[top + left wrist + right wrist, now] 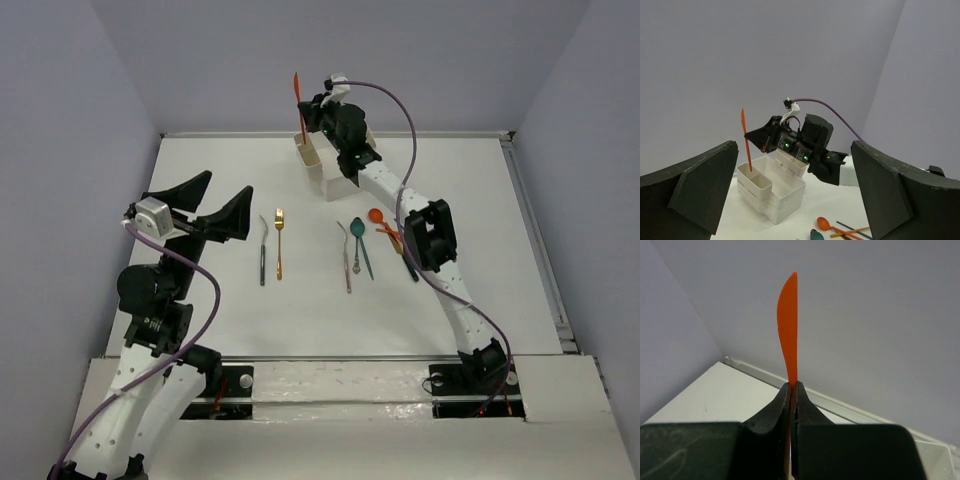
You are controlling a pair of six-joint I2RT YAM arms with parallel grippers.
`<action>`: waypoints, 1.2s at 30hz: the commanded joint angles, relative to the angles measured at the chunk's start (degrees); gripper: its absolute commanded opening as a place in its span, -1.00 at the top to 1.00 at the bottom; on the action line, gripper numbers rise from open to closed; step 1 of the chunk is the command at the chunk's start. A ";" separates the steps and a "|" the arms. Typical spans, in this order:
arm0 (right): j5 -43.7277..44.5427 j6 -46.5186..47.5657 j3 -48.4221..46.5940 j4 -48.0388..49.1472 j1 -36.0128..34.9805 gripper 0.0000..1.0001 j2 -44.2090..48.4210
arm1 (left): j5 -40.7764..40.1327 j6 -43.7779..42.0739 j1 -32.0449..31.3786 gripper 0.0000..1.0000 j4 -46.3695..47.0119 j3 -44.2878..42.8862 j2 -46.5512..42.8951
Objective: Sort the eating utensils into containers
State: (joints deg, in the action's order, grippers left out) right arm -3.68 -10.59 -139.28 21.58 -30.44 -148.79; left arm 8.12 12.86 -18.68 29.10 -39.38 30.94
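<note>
My right gripper [306, 112] is shut on an orange knife [297, 98], which it holds upright at the back of the table. Its fingertips [793, 385] pinch the knife [788, 325] low on the blade. In the left wrist view the knife [745, 140] reaches down into a narrow end compartment of the white container [775, 197]. The container [330, 186] is partly hidden by the right arm. My left gripper [227, 186] hangs open above the left side of the table, with nothing between its fingers [695, 185]. On the table lie a black-handled silver piece [262, 252], a gold fork [279, 245], a slim purple-handled spoon [347, 258], a teal spoon [361, 243] and an orange spoon [378, 217].
Thin dark and orange sticks [404, 252] lie crossed under the right forearm, beside the orange spoon [826, 223]. A raised rail [535, 240] runs along the table's right edge. Grey walls close in the back and both sides.
</note>
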 commanded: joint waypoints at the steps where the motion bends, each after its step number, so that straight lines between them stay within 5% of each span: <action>1: -1.06 3.55 -2.66 4.96 0.29 1.00 -1.76 | 0.32 -0.65 -0.22 -0.98 3.07 -2.46 0.53; 9: -2.73 3.73 1.82 7.15 0.29 1.00 -0.98 | 1.28 -0.82 -0.22 -0.98 3.07 -2.20 0.88; 18: -3.26 4.26 13.31 11.02 0.29 0.25 5.60 | 1.11 -0.73 -0.22 -0.98 3.07 -2.02 0.00; 28: -4.32 2.42 28.61 14.45 0.29 0.21 20.97 | 1.46 -0.65 0.92 -0.98 3.07 -1.85 -0.79; 33: -3.44 1.71 36.27 5.60 0.29 0.20 31.18 | 1.37 -0.47 1.45 -0.98 3.07 -1.58 -1.84; 36: -1.77 0.31 41.00 -7.67 0.29 0.20 38.03 | 1.02 -0.47 1.45 -0.98 3.07 -1.67 -2.46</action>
State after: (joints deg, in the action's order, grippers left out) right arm -7.20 -8.58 -103.04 25.23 -30.39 -119.39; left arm 8.80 12.53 -17.61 29.06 -39.38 29.69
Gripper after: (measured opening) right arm 0.400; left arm 0.992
